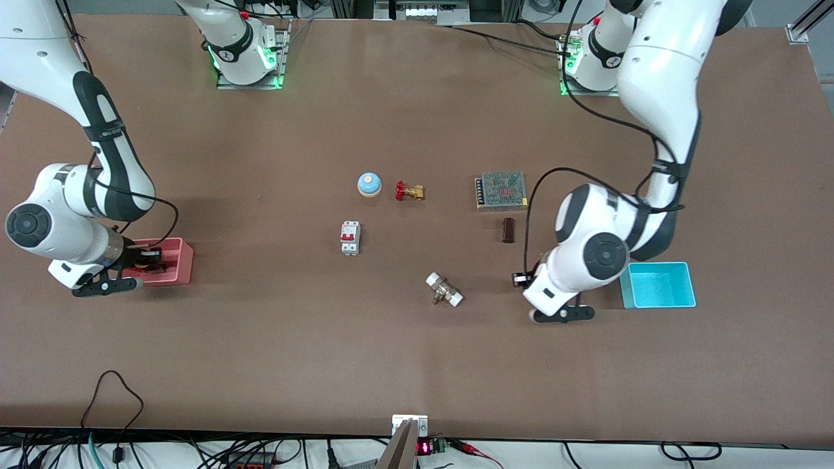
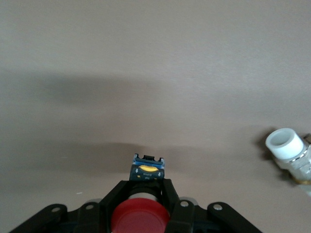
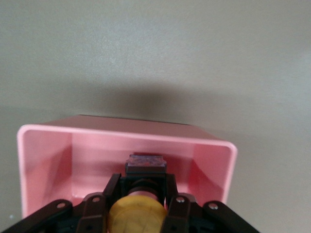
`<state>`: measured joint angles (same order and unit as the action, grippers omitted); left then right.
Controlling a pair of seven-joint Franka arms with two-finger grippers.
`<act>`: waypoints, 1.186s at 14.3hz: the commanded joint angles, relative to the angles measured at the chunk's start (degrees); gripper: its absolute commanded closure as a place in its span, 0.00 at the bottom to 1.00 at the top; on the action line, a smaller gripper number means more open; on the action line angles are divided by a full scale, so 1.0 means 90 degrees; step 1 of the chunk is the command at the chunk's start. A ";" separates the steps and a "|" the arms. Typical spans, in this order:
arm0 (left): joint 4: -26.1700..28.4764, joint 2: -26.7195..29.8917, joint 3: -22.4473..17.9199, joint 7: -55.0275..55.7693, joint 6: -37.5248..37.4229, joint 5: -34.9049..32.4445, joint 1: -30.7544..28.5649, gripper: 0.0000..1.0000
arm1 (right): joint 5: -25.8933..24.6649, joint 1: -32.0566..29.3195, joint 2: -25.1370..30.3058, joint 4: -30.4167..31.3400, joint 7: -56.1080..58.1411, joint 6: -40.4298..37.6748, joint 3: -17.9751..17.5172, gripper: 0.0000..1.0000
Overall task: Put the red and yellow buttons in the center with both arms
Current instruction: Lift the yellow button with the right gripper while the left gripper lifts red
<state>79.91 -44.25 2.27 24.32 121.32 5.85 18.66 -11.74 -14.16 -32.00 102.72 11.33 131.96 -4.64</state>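
L gripper (image 2: 145, 206) has its jaws clenched on the red button (image 2: 140, 217), holding it up over bare bench (image 1: 417, 365) w/ the red cap facing the wrist cam. In the front view this gripper (image 1: 521, 280) is over the bench between the white-ended brass fitting (image 1: 444, 290) and the blue bin (image 1: 658, 284), toward the left arm's end.

R gripper (image 3: 141, 204) has its jaws clenched on the yellow button (image 3: 137, 213), inside the pink bin (image 3: 48, 145). Front view shows the same gripper (image 1: 151, 257) at the pink bin (image 1: 182, 260), toward the right arm's end.

Mid bench has other stuff: blue bell (image 1: 369, 184) just beside the brass valve w/ red handle (image 1: 408, 191), a white breaker switch (image 1: 350, 238) nearer the front cam, a metal mesh box (image 1: 502, 189), and a small dark block (image 1: 508, 230) near it.
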 commanded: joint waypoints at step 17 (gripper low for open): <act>-0.0080 -0.0007 -0.0164 0.0453 0.0155 0.0102 0.0309 0.00 | 0.0035 0.1866 0.0627 0.1165 -0.3514 0.0279 -0.0793 0.96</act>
<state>79.26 -47.44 1.86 28.81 125.31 5.89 20.80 -10.05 1.55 -25.72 113.17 -17.90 133.66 -11.91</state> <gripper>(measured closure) 0.000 0.590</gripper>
